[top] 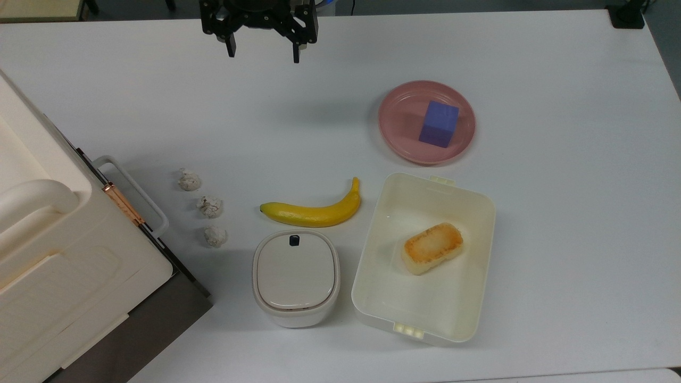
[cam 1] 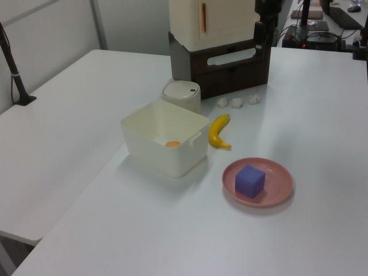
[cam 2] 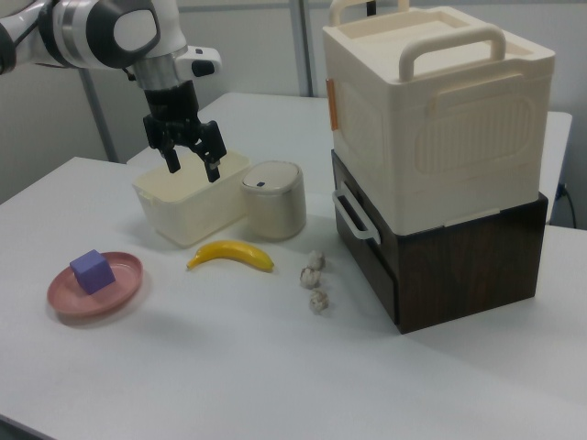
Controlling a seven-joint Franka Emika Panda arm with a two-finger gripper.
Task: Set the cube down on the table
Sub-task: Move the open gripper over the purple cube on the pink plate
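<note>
The blue-purple cube rests on the pink plate, toward the top view's right half of the plate. The plate stands on the white table. My gripper hangs open and empty above the table at the top view's upper edge, well to the top view's left of the plate. In the right view it hovers in front of the cream bin, with nothing between its black fingers.
A yellow banana lies beside a cream bin holding toasted bread. A round lidded container and three crumpled paper balls sit nearby. A cream appliance on a dark base fills the top view's left.
</note>
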